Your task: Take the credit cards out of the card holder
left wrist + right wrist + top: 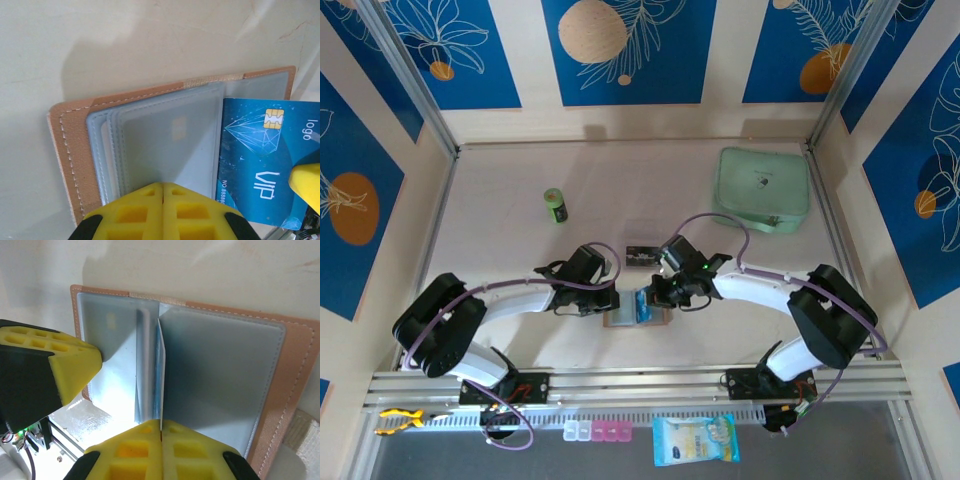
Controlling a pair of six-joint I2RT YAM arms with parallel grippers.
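Left gripper (162,187) has its yellow fingers pressed together, tips down on the clear pockets of the open card holder (75,150); can't tell whether a pocket leaf is caught between them or only pushed on. Right gripper (161,426) is closed tight, pinching the blue card (255,150). From the right wrist that card is edge-on, a thin pale-blue line (160,365) rising from between the fingers. From the left wrist its face is readable: chip, "VIP", "logo", with the right edge cut off by the frame and one right-gripper finger (306,184) covering a corner. The card's left edge sits at the pocket's edge, and it's unclear if it is still tucked in. The card holder lies flat and open on the table (520,170), near the front edge between the two arms, partly hidden from above by both grippers. Other pockets look grey and cloudy, contents hard to make out. A dark card (641,253) lies on the table just behind the holder, print too small to read. Farther back are a green bottle (555,205) on the left and a mint case (763,190) on the right.
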